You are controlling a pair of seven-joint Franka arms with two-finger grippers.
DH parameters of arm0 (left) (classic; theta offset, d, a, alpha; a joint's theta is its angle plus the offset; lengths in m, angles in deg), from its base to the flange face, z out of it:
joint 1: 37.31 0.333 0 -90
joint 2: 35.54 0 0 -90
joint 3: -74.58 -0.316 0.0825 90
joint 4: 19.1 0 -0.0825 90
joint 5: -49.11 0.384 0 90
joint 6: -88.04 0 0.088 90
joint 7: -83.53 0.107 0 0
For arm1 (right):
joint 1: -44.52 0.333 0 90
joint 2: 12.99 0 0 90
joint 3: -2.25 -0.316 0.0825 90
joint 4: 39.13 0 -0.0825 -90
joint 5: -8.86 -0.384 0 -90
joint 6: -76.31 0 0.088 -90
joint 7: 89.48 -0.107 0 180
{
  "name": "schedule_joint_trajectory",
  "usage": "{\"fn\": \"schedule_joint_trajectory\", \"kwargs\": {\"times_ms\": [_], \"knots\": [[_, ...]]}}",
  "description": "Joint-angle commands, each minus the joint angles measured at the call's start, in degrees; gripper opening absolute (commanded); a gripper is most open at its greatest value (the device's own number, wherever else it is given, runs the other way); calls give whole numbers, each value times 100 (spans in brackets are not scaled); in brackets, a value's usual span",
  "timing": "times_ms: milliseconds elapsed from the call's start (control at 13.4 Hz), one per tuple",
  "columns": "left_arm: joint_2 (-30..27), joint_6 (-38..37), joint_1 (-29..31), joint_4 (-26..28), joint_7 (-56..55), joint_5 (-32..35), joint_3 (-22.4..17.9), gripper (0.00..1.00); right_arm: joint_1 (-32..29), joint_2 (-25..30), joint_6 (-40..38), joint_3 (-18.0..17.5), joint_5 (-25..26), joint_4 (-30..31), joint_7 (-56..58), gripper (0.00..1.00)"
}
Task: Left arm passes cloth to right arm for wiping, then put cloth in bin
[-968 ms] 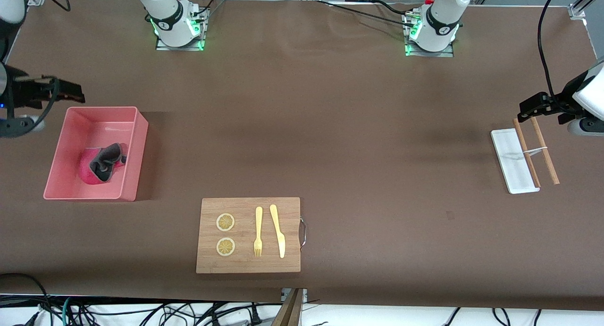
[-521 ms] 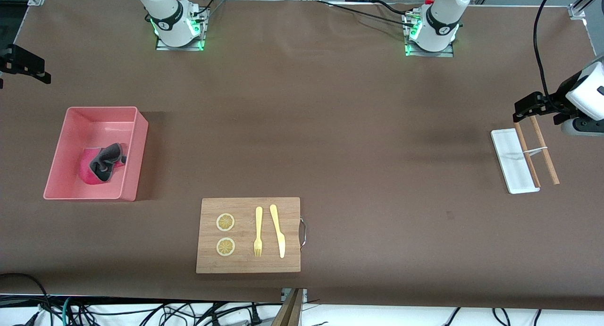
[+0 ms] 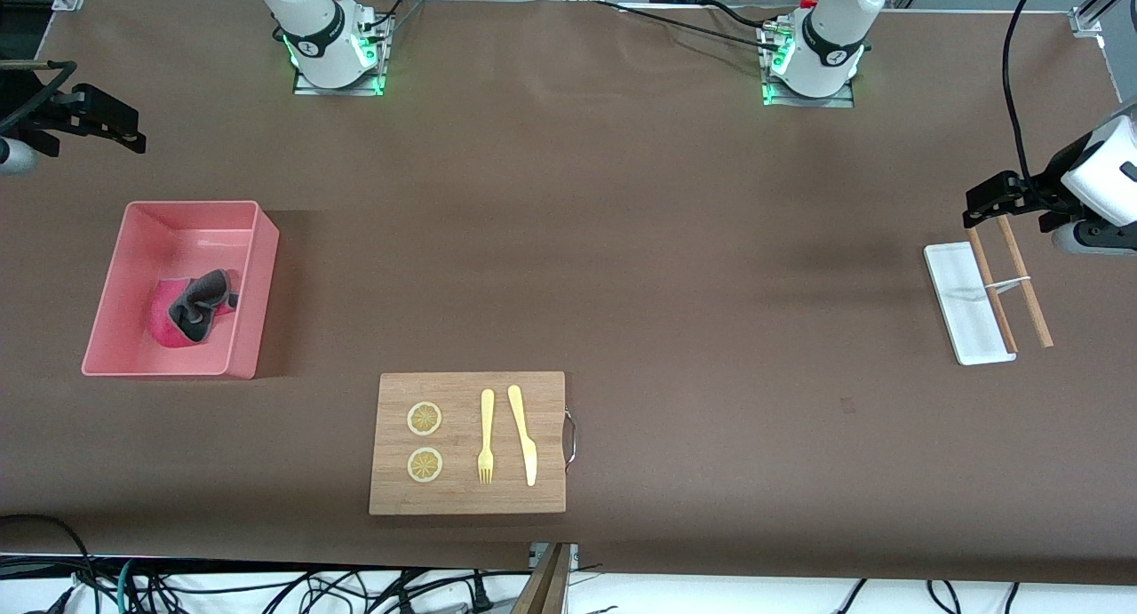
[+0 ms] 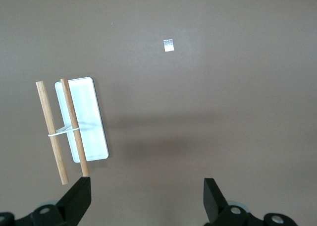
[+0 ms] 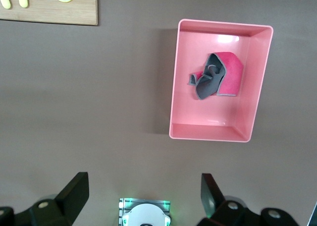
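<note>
While the table (image 3: 622,241) stretches bare between our two arms, we see the bin (image 3: 253,285) toward the right arm's end, and the cloth (image 3: 191,310) lies crumpled inside it, grey face over pink. Nearer the front camera sits the cutting board (image 3: 542,401) carrying lemon slices, a fork and a knife. Our right gripper (image 5: 143,194) hangs spread wide, empty, over bare table beside the bin; our left gripper (image 4: 147,198), equally wide and empty, hovers by the white tray (image 4: 91,112).
</note>
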Motion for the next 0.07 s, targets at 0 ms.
{"fn": "schedule_joint_trajectory", "kwargs": {"times_ms": [0], "knots": [[3, -149, 0, -125, -47, -20, -1, 100, -77, 49, 19, -52, 56, 90, -32, 100]]}}
